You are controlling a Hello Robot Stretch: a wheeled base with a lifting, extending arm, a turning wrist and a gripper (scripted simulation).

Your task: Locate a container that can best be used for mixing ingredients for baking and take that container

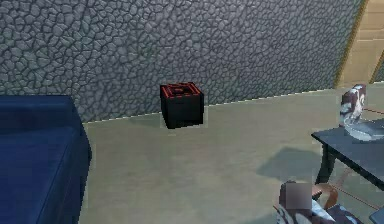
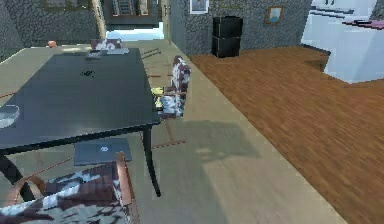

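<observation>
Black tabletop [image 2: 70, 95] is where I look for the task's thing. A pale shallow round vessel [image 2: 6, 116] sits on it at the arm side view's left edge. I judge it is likely a bowl, laid out as tableware, with a patterned chair [image 2: 178, 85] drawn up nearby. Whether anything is in it, I cannot tell. Against the stone wall [image 1: 150, 40] a black box [image 1: 183, 104] with a red top stands on the floor, its contents hidden. I judge it poor for mixing. How the fingers stand, I cannot tell.

no readable text, no labels, no numbers, no signs
</observation>
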